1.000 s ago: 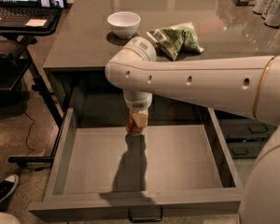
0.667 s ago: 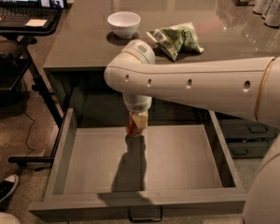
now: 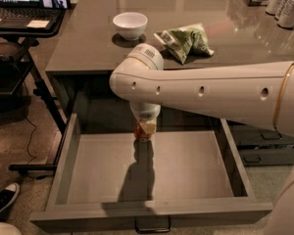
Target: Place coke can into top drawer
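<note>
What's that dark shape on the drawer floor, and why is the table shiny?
Camera view: the dark shape is the shadow cast by the arm and the gripper, which hangs over the top drawer with the coke can at its tip; camera view again: the table has a glossy top that mirrors light as pale glare spots.

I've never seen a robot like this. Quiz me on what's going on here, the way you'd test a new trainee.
1. True or false: the top drawer is shut.
2. What lies nearest the white bowl on the table? A) green snack bag B) banana C) sponge
3. Fill the blank: the gripper, with the coke can at its tip, hangs over the drawer's ____ part (front or back).
Key: 1 false, it is pulled open; 2 A; 3 back.
</note>
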`<action>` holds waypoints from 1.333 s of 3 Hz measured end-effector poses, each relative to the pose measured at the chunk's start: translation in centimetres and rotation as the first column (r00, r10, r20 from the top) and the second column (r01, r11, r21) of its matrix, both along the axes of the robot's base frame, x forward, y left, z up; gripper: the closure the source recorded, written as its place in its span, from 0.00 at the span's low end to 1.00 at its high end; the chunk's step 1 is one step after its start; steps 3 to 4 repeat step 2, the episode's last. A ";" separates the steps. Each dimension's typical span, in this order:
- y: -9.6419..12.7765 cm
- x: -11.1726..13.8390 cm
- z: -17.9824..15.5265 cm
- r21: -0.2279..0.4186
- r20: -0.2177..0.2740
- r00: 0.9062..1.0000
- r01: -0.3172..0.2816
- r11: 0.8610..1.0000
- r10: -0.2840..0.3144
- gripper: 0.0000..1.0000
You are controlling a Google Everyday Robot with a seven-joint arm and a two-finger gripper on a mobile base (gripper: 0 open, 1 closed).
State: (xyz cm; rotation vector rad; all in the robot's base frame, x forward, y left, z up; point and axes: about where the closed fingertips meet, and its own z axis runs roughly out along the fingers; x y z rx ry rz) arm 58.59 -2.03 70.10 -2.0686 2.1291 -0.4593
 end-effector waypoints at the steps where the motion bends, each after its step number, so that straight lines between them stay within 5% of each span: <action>1: 0.0 0.0 0.0 0.000 0.000 1.000 0.000 1.000 0.000 0.00; 4: 0.0 0.0 0.0 0.000 0.000 1.000 0.000 1.000 0.000 0.00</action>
